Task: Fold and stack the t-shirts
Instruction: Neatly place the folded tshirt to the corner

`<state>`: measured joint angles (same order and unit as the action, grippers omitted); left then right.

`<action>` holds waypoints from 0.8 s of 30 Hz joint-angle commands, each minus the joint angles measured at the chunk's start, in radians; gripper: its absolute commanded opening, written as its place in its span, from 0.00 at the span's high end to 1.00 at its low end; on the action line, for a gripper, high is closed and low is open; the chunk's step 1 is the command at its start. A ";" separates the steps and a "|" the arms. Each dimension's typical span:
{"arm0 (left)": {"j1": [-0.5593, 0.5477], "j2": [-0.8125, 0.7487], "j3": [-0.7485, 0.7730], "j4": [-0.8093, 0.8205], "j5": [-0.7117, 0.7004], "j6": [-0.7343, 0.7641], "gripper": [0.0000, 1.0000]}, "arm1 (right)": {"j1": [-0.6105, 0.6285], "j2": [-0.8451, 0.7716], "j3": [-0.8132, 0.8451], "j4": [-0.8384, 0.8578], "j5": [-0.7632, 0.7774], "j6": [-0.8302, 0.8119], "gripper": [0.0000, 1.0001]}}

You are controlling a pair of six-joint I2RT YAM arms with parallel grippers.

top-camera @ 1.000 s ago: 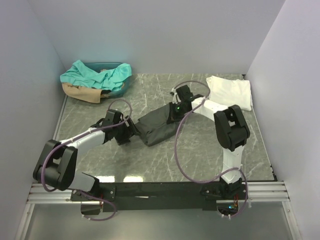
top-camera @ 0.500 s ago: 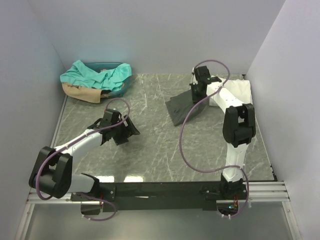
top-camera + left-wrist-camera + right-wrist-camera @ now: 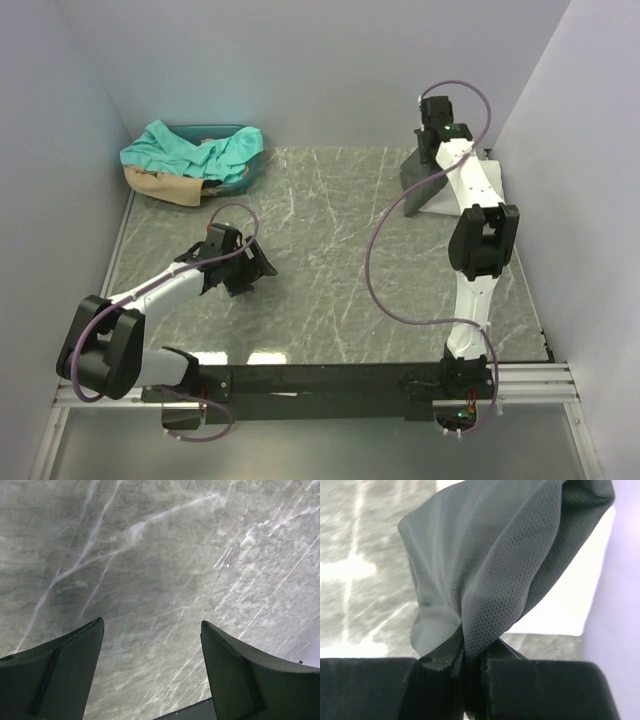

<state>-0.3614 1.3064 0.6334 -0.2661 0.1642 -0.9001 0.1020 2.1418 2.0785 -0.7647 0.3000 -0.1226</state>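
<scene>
A pinch of the grey shirt [image 3: 510, 570] is clamped in the right gripper [image 3: 472, 665], whose fingers are drawn almost together with only the bunched cloth between them. From that pinch the shirt hangs down in loose folds, and the white shirt [image 3: 565, 610] is seen just behind and below it.

A second ago the grey shirt was lying folded at mid-frame with both grippers on it. Since then it has been carried to the upper right of the top view and lifted clear of the table [image 3: 320, 260], so that only one grip is left on it. This is judged to be the stacking step: the grey shirt is being brought over the white one, but it has not yet been laid down. Its fold may have been loosened by hanging from one point.

The left gripper [image 3: 151, 625] is spread wide with nothing between its fingers. It has stayed at the lower left of centre, above bare table.

In the upper left, the teal shirt [image 3: 190, 150] and tan shirt [image 3: 165, 185] are heaped unfolded in and over a basket [image 3: 240, 130].
</scene>
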 commanded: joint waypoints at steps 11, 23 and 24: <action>0.001 -0.022 -0.037 -0.007 -0.022 -0.014 0.16 | -0.130 0.015 0.141 -0.001 -0.032 -0.037 1.00; 0.001 -0.068 -0.017 -0.071 -0.043 -0.005 0.16 | -0.217 0.110 0.129 0.062 -0.015 0.009 1.00; 0.001 -0.081 -0.014 -0.076 -0.052 -0.003 0.16 | -0.228 0.119 0.135 0.068 -0.015 0.021 0.95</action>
<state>-0.3614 1.2705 0.6041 -0.3214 0.1410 -0.9066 -0.0967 2.2292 2.1735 -0.7486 0.2581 -0.1307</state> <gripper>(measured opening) 0.843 0.132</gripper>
